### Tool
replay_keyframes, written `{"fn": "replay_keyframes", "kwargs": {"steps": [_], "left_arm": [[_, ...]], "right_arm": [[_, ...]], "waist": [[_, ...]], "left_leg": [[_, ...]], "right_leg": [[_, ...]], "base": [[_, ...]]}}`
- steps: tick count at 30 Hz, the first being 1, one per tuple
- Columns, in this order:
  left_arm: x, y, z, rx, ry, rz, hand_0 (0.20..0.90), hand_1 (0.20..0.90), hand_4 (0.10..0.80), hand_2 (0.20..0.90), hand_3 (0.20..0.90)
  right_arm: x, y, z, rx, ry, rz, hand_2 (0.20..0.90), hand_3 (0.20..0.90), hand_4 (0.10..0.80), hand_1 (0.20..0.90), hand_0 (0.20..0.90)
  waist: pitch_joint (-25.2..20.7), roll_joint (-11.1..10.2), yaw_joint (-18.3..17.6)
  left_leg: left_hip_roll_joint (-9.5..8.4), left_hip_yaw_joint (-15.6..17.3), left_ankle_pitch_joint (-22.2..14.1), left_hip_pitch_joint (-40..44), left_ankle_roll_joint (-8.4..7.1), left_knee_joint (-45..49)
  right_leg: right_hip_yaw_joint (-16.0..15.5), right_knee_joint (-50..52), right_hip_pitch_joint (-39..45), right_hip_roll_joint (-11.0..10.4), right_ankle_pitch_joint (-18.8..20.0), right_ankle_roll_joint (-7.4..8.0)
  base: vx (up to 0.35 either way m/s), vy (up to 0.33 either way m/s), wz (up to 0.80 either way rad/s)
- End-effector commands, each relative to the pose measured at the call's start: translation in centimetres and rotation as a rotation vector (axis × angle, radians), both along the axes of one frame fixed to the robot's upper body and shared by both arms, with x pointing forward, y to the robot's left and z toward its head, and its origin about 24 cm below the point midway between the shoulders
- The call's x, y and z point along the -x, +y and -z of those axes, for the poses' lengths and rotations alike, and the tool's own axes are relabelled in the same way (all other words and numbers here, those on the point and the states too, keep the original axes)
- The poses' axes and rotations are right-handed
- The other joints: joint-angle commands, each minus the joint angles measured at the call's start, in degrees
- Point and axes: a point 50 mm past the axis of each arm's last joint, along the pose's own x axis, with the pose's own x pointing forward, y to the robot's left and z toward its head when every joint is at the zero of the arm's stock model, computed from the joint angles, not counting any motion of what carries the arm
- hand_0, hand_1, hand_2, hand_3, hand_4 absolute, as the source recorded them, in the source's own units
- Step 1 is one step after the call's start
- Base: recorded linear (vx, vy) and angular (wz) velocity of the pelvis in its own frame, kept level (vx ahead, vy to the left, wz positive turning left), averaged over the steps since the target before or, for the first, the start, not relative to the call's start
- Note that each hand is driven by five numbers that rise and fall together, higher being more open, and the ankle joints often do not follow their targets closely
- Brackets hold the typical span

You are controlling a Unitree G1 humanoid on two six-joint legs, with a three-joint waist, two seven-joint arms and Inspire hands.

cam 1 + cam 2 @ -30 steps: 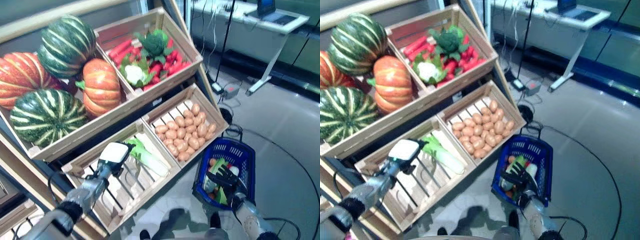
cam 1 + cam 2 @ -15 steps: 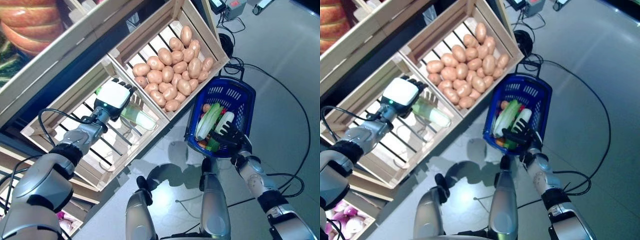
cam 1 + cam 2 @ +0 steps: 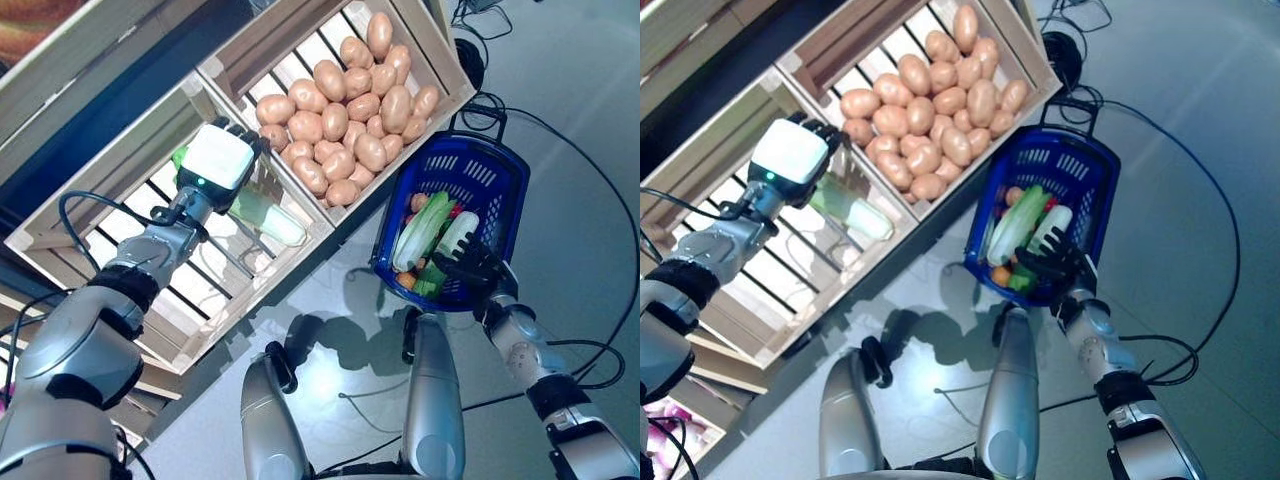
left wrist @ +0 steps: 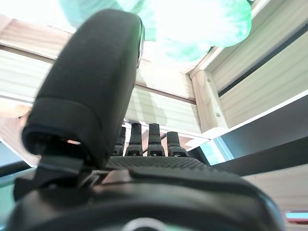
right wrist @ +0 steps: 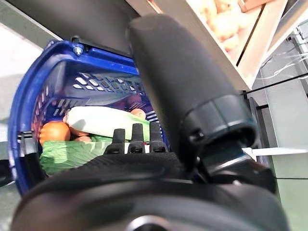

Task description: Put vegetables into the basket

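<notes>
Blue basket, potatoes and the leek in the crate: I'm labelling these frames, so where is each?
Blue basket (image 3: pixel 503 176), left eye view, on its far mesh wall.
Potatoes (image 3: pixel 345 110), left eye view, middle of the pile.
Leek (image 3: pixel 858 217), right eye view, on its pale stalk.

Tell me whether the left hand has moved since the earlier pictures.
Yes. The left hand has moved deeper into the slatted wooden crate, from its back edge a second ago toward the divider beside the potatoes, and now sits over the pale green vegetable.

L arm stretched fwd, left hand (image 3: pixel 214 160) fingers straight; right hand (image 3: pixel 472 268) curled, arm low.
</notes>
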Motion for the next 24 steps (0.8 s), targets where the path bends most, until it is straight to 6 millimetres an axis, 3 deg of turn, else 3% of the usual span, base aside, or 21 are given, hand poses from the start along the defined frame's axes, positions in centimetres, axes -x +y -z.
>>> {"fn": "replay_keyframes", "kwargs": {"steps": [1,13,18,24], "left_arm": [[0.4,4.5,-4.4,0.076,-0.112,-0.235,0.900,0.900,0.800,0.900,0.900],[1.6,5.2,-1.5,0.210,-0.260,-0.251,0.900,0.900,0.800,0.900,0.900],[3.7,4.1,-2.3,0.301,-0.546,0.030,0.900,0.900,0.800,0.900,0.900],[5.8,3.9,0.0,0.321,-0.595,0.139,0.900,0.900,0.800,0.900,0.900]], "right_arm": [[-0.5,-0.8,-2.8,-0.042,-0.158,0.028,0.900,0.900,0.800,0.900,0.900],[0.0,1.4,-1.3,-0.072,-0.133,0.004,0.900,0.900,0.800,0.900,0.900],[1.1,1.8,-0.1,-0.093,-0.130,0.013,0.900,0.900,0.800,0.900,0.900],[2.4,1.8,1.4,-0.105,-0.101,0.018,0.900,0.900,0.800,0.900,0.900]], "waist": [[-2.9,-1.1,-1.1],[-2.6,-2.0,0.8],[-2.8,-1.8,2.2],[-3.8,-1.1,3.1]], "left_leg": [[2.14,-1.1,-7.5,-1.3,-0.30,3.3],[0.65,-1.9,-4.6,-1.4,0.04,-0.6],[-0.09,-1.8,-3.4,-0.2,0.14,-3.6],[-1.14,-1.2,-2.1,3.0,0.40,-7.8]], "right_leg": [[2.4,-0.4,4.4,-3.2,-3.8,3.20],[1.1,-3.7,5.0,-1.8,-1.3,3.27],[0.2,-5.8,6.3,-1.2,-0.6,3.22],[-0.3,-9.1,9.3,-0.8,0.1,2.56]], "base": [[0.000,0.000,0.00],[-0.020,-0.032,0.01],[-0.017,-0.042,0.03],[0.027,0.006,0.07]]}}
